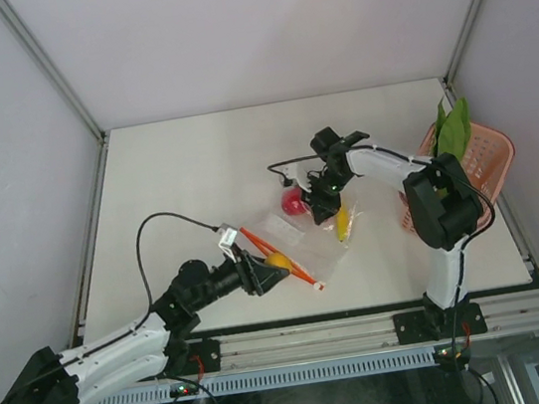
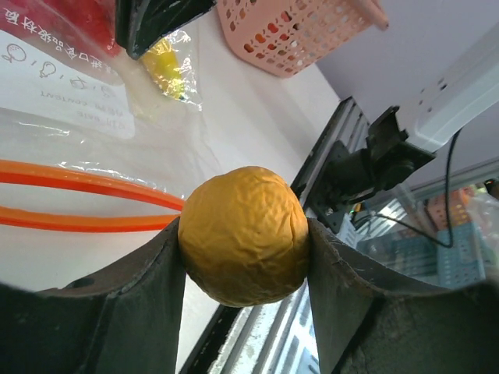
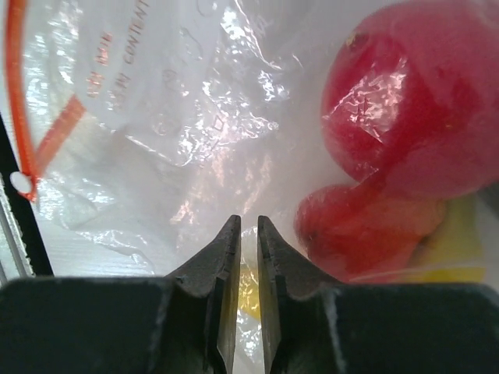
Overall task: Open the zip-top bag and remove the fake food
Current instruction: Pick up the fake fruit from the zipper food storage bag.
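on the white table [image 1: 185, 174] between grey walls [image 1: 254, 23], left pincer [image 1: 276, 264] around orange fruit [image 2: 243, 235], right pincer [image 3: 249, 226] nearly closed

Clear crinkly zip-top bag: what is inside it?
Through the clear plastic bag, a red round toy fruit, a smaller reddish piece and a yellow banana show. Anything beneath them or the right gripper is hidden.

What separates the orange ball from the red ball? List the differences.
Surface: the wrinkled orange plastic ball is dimpled and matte, while the red plastic ball looks smooth.
Place: the orange ball is outside the clear crinkly zip-top bag, while the red ball lies under the bag's plastic.
Grip: the orange ball is clamped in the left end effector, while nothing grips the red ball.
Both are round toy fruits.
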